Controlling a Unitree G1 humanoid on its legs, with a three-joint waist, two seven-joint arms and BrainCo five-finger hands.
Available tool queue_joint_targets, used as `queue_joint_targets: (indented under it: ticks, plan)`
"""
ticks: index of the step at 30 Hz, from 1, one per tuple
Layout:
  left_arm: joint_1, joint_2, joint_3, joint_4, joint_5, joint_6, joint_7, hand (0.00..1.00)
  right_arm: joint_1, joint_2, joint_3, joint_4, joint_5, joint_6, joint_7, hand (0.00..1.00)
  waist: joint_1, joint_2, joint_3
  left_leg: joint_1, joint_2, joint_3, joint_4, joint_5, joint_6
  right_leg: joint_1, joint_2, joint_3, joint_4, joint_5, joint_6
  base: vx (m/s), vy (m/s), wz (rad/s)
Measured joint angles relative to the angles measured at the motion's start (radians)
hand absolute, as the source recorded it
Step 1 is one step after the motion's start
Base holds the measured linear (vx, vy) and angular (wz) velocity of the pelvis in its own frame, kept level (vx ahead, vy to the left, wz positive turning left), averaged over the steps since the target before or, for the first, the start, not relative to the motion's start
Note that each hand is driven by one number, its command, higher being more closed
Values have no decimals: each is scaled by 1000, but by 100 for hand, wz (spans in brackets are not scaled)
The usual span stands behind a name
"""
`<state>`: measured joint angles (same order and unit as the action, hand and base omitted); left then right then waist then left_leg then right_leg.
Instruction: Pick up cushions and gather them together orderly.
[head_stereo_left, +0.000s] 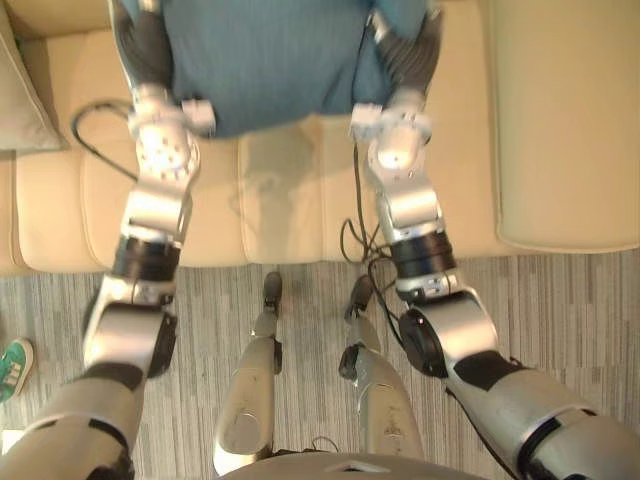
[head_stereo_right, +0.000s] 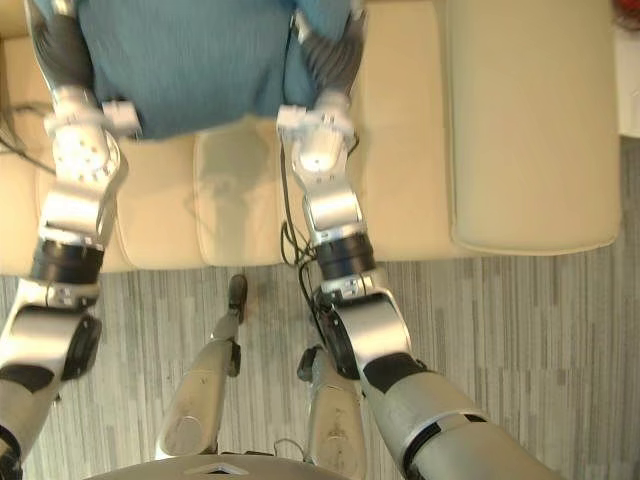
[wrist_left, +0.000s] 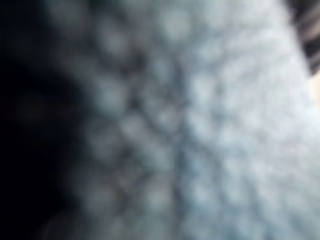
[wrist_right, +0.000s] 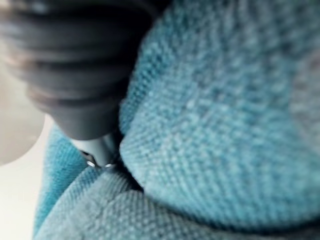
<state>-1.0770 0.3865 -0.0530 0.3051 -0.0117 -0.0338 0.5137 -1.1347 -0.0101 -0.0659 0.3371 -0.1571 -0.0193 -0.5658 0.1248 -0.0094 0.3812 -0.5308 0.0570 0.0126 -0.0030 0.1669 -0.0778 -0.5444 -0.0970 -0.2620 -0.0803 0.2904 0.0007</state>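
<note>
Blue woven cushion (head_stereo_left: 270, 60) sits over the cream sofa (head_stereo_left: 560, 130) seat, with the left hand (head_stereo_left: 145, 45) and right hand (head_stereo_left: 412, 55) against its two sides. Whether either hand is spread or clenched cannot be told. A beige cushion (head_stereo_left: 20, 100) leans at the sofa's left end.

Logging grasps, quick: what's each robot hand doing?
Left robot hand: against the blue cushion, state cannot be told.
Right robot hand: same cushion, cannot be told.
</note>
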Motion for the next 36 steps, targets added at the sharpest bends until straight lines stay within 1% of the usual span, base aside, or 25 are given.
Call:
queue_joint_targets:
  ticks: [1,2,3,4,5,8,10,11,14,15,17,19,23,24,25,27,30,31,32,33,35,36]
  plan:
    - [-100,0,-8,42,18,0,4,100,-59,2,-31,-2,-8,1,-41,100,-5,1,0,-37,2,-9,-7,9,-1,-34,0,-10,0,1,-1,-42,27,16]
    - [-137,1,-12,53,19,0,4,100,-81,1,-40,-4,-8,0,-60,100,-5,1,0,-50,3,-10,-11,13,0,-49,0,-13,0,1,-2,-28,42,19]
    - [-227,7,-34,79,28,0,5,100,-134,1,-70,-8,-8,0,-105,100,-6,1,0,-86,3,-13,-21,24,-1,-86,-1,-22,0,4,-3,-7,51,11]
    - [-260,8,-38,87,36,0,5,0,-152,-1,-79,-9,-8,0,-121,100,-8,1,0,-102,3,-15,-22,27,-1,-101,-2,-24,0,5,-3,19,104,10]
    - [-306,8,-39,100,58,0,5,0,-174,-1,-87,-10,-8,1,-144,0,-12,1,1,-122,2,-14,-21,27,-1,-119,-3,-26,0,5,-3,23,77,4]
    - [-365,7,-46,104,78,2,5,0,-186,-1,-99,-46,-9,9,-176,0,-14,1,1,-151,3,-8,-19,27,-1,-146,-4,-28,0,5,-2,66,110,2]
    - [-396,6,-46,104,84,2,7,0,-199,-2,-105,-86,-17,28,-219,0,-13,1,1,-177,5,10,-17,27,-2,-171,-3,-27,0,5,-2,84,127,1]
    - [-401,6,-42,104,84,2,9,0,-207,-2,-105,-91,-17,29,-232,0,-14,1,1,-186,6,17,-15,27,-2,-178,-3,-27,0,6,-2,71,116,-1]
    - [-438,1,-15,104,83,15,43,0,-252,-1,-108,-135,-19,45,-301,0,-14,0,1,-239,9,35,-11,24,-3,-230,-2,-26,0,7,-1,67,117,-1]
    - [-439,-3,-8,104,84,17,48,0,-258,-1,-111,-135,-19,45,-308,0,-14,0,1,-247,10,40,-11,24,-3,-238,-2,-25,0,7,-1,48,102,-2]
    - [-441,-16,16,104,83,35,49,0,-268,3,-132,-135,-17,45,-322,0,-14,0,1,-274,11,49,-9,23,-2,-265,-1,-24,0,7,-1,52,96,-2]
    - [-443,-16,22,99,84,36,50,0,-268,4,-145,-138,-17,46,-333,0,-13,0,1,-298,14,54,-10,23,-2,-289,2,-24,0,8,-2,49,72,-3]
    - [-442,-31,99,95,85,36,49,0,-252,12,-139,-154,-19,50,-329,0,-16,0,1,-340,23,65,-15,23,-2,-338,10,-21,0,20,-5,35,55,-8]
    - [-436,-45,127,95,86,36,48,0,-229,20,-133,-151,-21,50,-320,0,-16,0,1,-346,26,65,-15,23,-2,-344,12,-21,0,21,-6,19,62,-2]
    - [-408,-51,167,95,86,36,42,0,-188,35,-124,-118,-28,48,-295,0,-21,0,1,-359,28,66,-8,21,-4,-354,14,-18,0,21,-6,11,71,-3]
    - [-369,-51,201,95,85,37,35,0,-154,44,-119,-71,-27,51,-267,0,-21,0,1,-388,31,69,15,10,-2,-373,17,-12,0,21,-7,-3,55,-3]
    - [-272,-55,253,95,74,55,17,0,-89,50,-91,6,-27,77,-204,0,-24,0,1,-453,41,67,59,-1,-10,-416,25,-7,1,21,-7,-6,27,-1]
    - [-220,-55,258,95,51,60,16,0,-52,50,-80,5,-27,79,-179,0,-25,0,1,-475,48,65,72,-2,-12,-431,30,-6,0,22,-8,0,0,0]
    - [-201,-55,260,94,49,62,17,0,-41,49,-71,-3,-29,80,-171,0,-26,0,1,-478,49,65,73,-2,-12,-434,31,-3,0,22,-8,3,30,-2]
    - [-162,-56,272,90,39,66,16,0,-27,49,-52,-12,-40,79,-152,0,-32,0,1,-481,53,65,74,-2,-12,-436,34,-3,0,22,-8,-1,31,-3]
    - [-77,-58,287,43,28,71,16,0,-1,45,-20,-19,-46,79,-114,0,-43,0,1,-480,58,69,90,-8,-17,-431,38,3,0,22,-8,-9,30,-8]
    - [-42,-59,288,14,22,71,16,0,20,42,-10,-33,-46,79,-95,0,-42,0,1,-478,61,72,93,-10,-19,-429,40,6,0,22,-8,-19,26,-12]
